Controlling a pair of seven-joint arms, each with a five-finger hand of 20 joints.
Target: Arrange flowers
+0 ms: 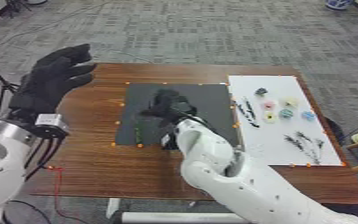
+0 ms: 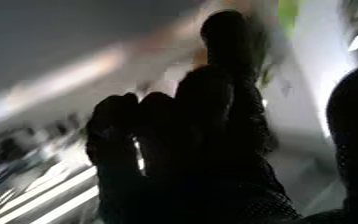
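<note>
Left hand (image 1: 53, 82) raised at upper left, fingers loosely open, empty. Right hand (image 1: 167, 106) mid-frame over black mat (image 1: 213, 92), fingers mostly curled, thumb apart; can't tell if holding anything. Green stem (image 1: 138, 131) lower left on mat; flower heads (image 1: 288, 102) right, on white board (image 1: 282, 87).

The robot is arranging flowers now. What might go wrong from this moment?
The right hand is over the dark mat, close to the green stem; a sideways sweep might push the stem out of place.

The right arm passes by the near left corner of the white board, so a bump might shift the loose blue flower head or the dark sprigs.
</note>
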